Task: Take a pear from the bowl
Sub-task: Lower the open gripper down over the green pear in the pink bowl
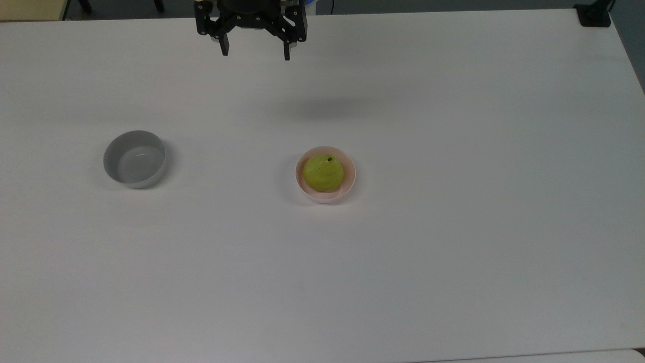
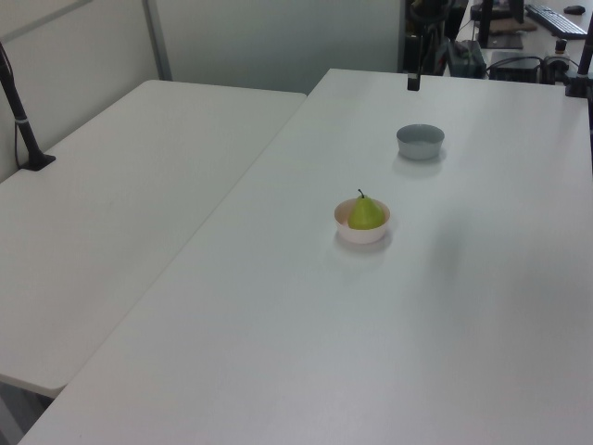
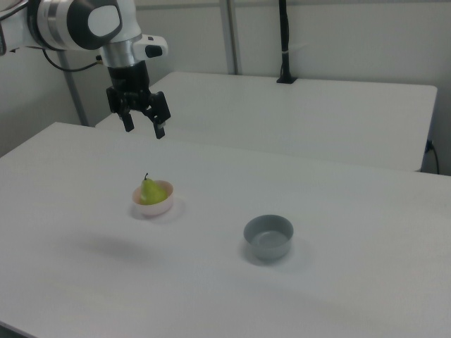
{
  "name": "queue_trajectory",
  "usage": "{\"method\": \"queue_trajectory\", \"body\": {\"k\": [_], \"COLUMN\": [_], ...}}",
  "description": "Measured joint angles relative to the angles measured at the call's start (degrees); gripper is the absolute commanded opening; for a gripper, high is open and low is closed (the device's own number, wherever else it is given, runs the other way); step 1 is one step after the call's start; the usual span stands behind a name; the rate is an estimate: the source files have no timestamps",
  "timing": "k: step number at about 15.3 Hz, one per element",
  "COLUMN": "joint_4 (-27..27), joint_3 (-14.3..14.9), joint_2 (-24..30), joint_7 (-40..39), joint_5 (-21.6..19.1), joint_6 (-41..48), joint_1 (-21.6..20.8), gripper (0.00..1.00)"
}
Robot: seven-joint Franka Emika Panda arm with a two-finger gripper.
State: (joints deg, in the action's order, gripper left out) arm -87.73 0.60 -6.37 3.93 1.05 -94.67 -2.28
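The pear (image 1: 323, 172) is a matte yellow-green fruit, round-bellied and tapering to a short dark stem, and it sits upright inside the pink bowl (image 1: 349, 182), a small round dish with a pale pink inside and a whitish outer wall, filling most of it. Well apart from it, toward the top view's left, stands the grey bowl (image 1: 134, 159), of like size, smooth and plain with a faint sheen on its floor. Both rest on the surface (image 1: 453, 252), a broad, flat, matte white top with a thin edge. The pincer (image 1: 255, 52) is black and angular, its two slim fingers spread wide with nothing between them; it hangs in the air near the top view's upper edge, well apart from the pear, and casts a soft shadow on the surface. In the right view it hangs from the white arm (image 3: 77, 22). A second white table (image 2: 111, 232) stands just beside the surface, with pale partition walls (image 3: 352, 35) behind it.
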Motion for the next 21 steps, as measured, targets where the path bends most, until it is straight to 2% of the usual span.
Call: {"method": "queue_trajectory", "body": {"k": [14,21], "joint_4": [-0.1,-0.6], "joint_3": [0.18,-0.23], "joint_2": [-0.02,-1.58], "joint_7": [-0.37,-0.41], "joint_5": [0.0,0.0], "joint_6": [0.0,-0.41], "joint_1": [-0.11,-2.15], "gripper": [1.0,1.0]}}
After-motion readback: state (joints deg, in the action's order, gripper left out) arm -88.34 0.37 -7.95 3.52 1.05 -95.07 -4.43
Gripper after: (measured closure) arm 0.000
